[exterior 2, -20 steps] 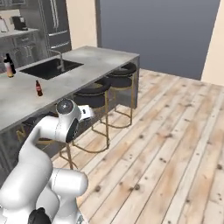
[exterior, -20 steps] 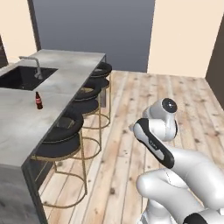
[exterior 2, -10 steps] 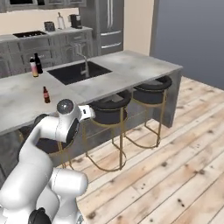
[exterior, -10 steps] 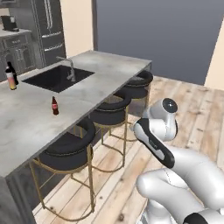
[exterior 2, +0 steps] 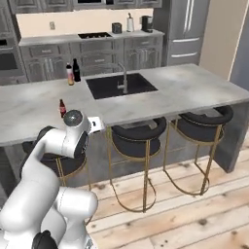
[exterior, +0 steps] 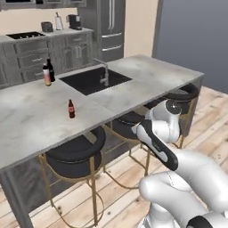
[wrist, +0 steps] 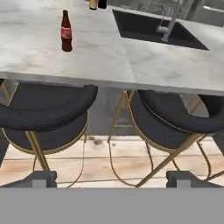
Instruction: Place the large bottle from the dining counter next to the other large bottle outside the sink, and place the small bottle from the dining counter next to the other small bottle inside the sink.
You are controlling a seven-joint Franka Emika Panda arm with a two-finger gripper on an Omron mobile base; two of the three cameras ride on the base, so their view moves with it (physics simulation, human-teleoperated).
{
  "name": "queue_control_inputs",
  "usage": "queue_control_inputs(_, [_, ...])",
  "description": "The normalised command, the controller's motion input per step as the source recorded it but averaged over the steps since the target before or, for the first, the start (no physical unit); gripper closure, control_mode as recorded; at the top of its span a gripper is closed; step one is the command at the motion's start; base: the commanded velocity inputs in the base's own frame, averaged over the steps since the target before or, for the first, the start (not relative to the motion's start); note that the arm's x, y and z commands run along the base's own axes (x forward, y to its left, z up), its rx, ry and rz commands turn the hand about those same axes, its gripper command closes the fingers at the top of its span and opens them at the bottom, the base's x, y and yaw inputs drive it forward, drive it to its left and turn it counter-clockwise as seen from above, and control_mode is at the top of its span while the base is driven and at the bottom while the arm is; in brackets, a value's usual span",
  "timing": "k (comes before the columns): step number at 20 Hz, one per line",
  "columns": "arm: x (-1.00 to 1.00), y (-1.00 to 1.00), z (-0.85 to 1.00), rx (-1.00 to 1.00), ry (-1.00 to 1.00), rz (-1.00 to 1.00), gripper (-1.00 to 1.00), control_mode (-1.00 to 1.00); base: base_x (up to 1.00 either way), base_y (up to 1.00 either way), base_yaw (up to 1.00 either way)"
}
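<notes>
Stools [wrist: 48,109] stand between me and the dining counter [exterior: 31,120], black round seats on thin gold legs tucked under its near edge; in the hand view two of them fill the lower half, one at 9 o'clock and another [wrist: 175,118] at 3 o'clock, with bare plank floor [wrist: 109,157] showing between the legs. My gripper [wrist: 111,178] hangs low in front of them, its jaws spread wide and holding nothing, the two dark fingertips [wrist: 41,177] far apart at 6 o'clock.

The small bottle [wrist: 66,31], brown with a red label, stands upright on the marble at about 11 o'clock in the hand view, alone, set back from the counter's front edge with open slab all round it. The sink [wrist: 153,29] lies at 1 o'clock, a black basin sunk in the slab with its silver faucet [wrist: 168,22] on the near rim. Well behind the small bottle, off the sink's far left corner, the large bottle [exterior 2: 76,70] and the other large bottle [exterior 2: 69,75] with the pale label stand just beside each other on the counter, outside the basin.

From the right base view the slab runs long to 3 o'clock past the sink, bare marble to its end. Beyond it sit grey cabinets [exterior 2: 48,58] and a steel fridge [exterior 2: 187,29].
</notes>
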Motion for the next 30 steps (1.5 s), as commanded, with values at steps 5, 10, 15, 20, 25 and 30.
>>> queue_control_inputs(5, [0.00, 0.00, 0.00, 0.00, 0.00, 0.00, -1.00, 1.00, 0.05, -0.28, 0.52])
queue_control_inputs(10, [0.00, 0.00, 0.00, 0.00, 0.00, 0.00, -1.00, 1.00, 0.13, -0.19, 0.51])
queue_control_inputs(15, [0.00, 0.00, 0.00, 0.00, 0.00, 0.00, -1.00, 1.00, 0.14, -0.17, 0.34])
queue_control_inputs(20, [0.00, 0.00, 0.00, 0.00, 0.00, 0.00, -1.00, 1.00, 0.09, -0.20, 0.18])
queue_control_inputs(25, [0.00, 0.00, 0.00, 0.00, 0.00, 0.00, -1.00, 1.00, 0.21, -0.28, 0.11])
queue_control_inputs(30, [0.00, 0.00, 0.00, 0.00, 0.00, 0.00, -1.00, 1.00, 0.35, -0.32, 0.06])
